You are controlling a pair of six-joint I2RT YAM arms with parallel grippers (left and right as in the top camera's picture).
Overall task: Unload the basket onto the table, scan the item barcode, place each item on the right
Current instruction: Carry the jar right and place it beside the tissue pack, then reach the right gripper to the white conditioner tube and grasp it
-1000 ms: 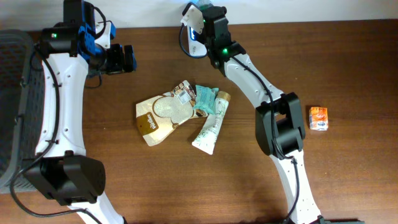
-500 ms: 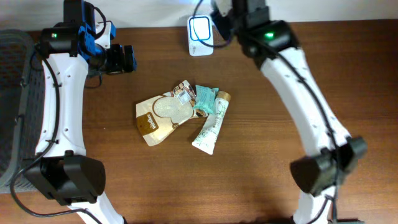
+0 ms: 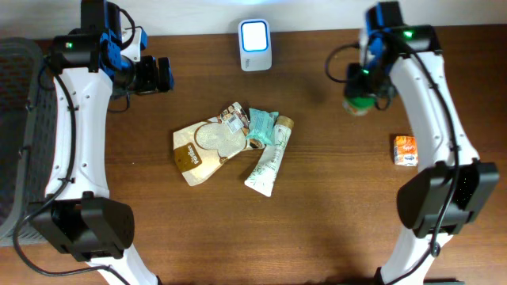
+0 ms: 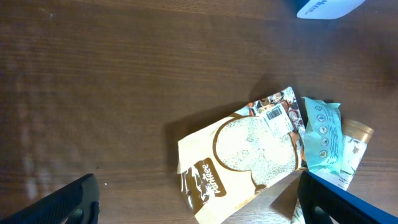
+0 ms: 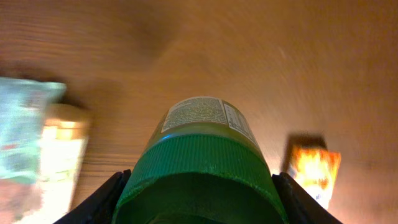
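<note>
Green ribbed cap on a small round bottle (image 5: 198, 134) with a printed label, held in the right claw (image 3: 362, 89) at the upper right of the overhead frame, above the desk (image 3: 317, 222), well right of the scanner (image 3: 255, 35) and near the orange box (image 3: 405, 150).

- Handling (judged): rigid and probably light. The smooth round body may twist in the grip, while the ribbed cap gives better purchase. The hold looks to be at or just below the cap, which suits it and leaves the label free to face the scanner.
- Right claw: part closed on the bottle, a finger on either side of the cap in the wrist view.
- Left claw (image 3: 161, 74): spread wide, holding nothing, at the upper left of the overhead frame.
- Other stock: brown pouch (image 4: 239, 155), teal packet (image 4: 322, 134) and tube (image 3: 268, 162), overlapping at mid-desk.
- Hard to make out: no barcode shows on the bottle, only a panel of small print. Its lower body and base are hidden behind the cap, and the arm covers most of it from overhead. The wrist view is blurred at its edges.
</note>
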